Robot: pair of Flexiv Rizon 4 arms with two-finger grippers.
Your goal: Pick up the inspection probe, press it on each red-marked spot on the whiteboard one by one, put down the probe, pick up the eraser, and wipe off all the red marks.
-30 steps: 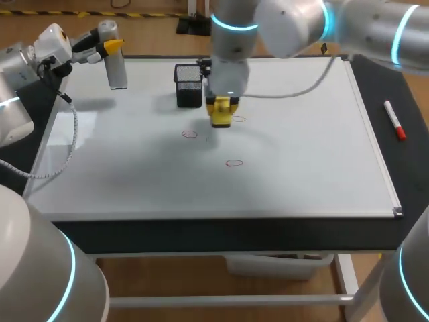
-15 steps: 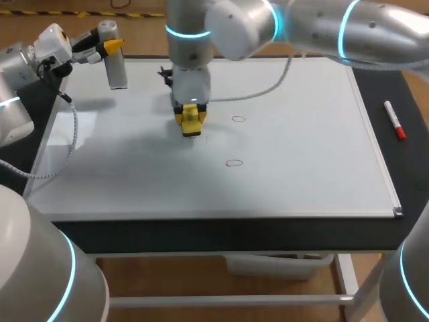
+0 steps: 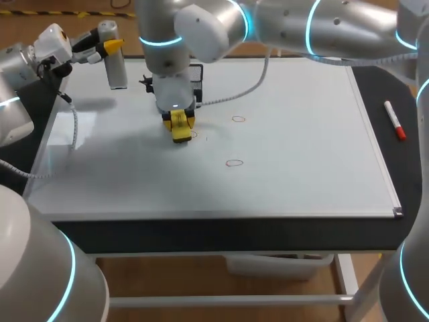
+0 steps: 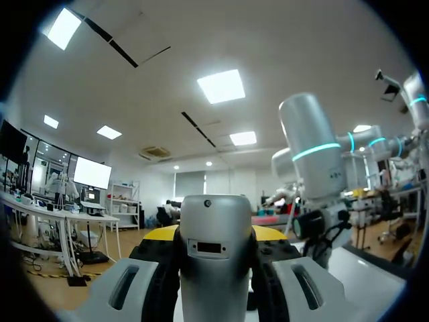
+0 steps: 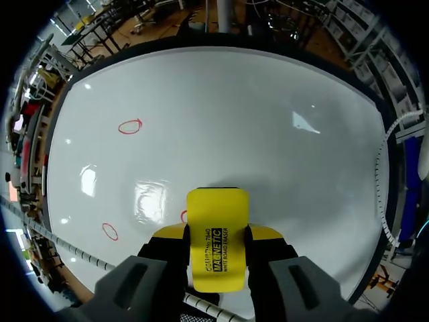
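Eraser (image 3: 179,129) is clamped by the right hand (image 5: 216,241), its long axis pointing down at the whiteboard (image 3: 301,154). It sits on or just above the leftmost red mark (image 5: 183,216), which peeks out beside its edge. The far red mark (image 3: 238,119) and near red mark (image 3: 233,162) lie to its right. The left hand (image 3: 109,46), well apart, grips the inspection probe (image 3: 118,70) over the board's far-left corner.
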